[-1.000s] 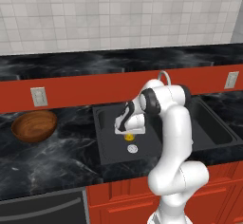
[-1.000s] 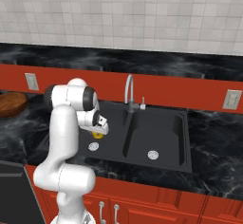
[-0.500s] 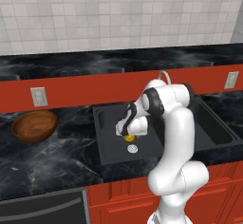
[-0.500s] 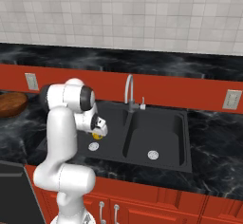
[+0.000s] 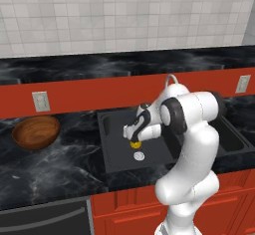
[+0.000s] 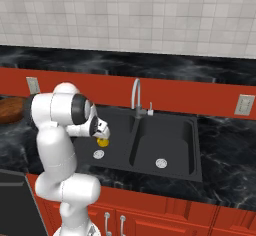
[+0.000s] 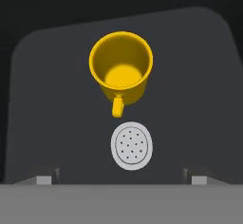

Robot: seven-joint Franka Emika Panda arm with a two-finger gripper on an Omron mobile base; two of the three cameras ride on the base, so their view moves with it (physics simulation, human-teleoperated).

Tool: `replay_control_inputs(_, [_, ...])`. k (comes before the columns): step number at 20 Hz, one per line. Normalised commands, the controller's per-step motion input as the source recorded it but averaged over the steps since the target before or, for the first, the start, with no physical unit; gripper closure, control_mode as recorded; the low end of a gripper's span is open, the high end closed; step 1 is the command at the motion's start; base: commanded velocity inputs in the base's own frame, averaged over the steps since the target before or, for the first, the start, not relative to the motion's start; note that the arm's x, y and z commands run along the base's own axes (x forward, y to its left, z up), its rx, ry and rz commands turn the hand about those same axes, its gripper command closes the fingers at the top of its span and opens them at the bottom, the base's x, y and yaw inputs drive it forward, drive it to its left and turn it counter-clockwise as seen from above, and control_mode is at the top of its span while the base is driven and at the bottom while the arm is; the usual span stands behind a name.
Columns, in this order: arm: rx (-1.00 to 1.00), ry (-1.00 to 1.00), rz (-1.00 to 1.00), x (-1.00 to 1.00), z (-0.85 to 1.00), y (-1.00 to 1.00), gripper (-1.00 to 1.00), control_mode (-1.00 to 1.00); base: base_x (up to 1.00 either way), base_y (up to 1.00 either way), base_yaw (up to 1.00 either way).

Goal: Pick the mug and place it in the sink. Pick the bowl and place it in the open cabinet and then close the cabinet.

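My base views are evenly, softly lit and sharp to the edges, without glare. My hand view is dim over the sink (image 7: 199, 76) floor, slightly soft.

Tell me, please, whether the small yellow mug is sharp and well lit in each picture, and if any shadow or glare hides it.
Hand view: the small yellow mug is sharp and evenly lit on the matte black sink, no glare. Left base view: the mug is tiny, partly hidden by the open gripper. Right base view: the mug is small too, details unclear.
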Motion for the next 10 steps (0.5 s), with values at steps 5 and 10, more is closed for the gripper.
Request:
replay_control_inputs(5, [0.07, 0.06, 0.0, -0.28, 0.78, 0.0, -1.0, -1.0, 0.0, 0.0, 0.0])
replay_control_inputs(10, [0.06, 0.02, -0.01, -0.13, 0.72, 0.0, -1.0, -1.0, 0.0, 0.0, 0.0])
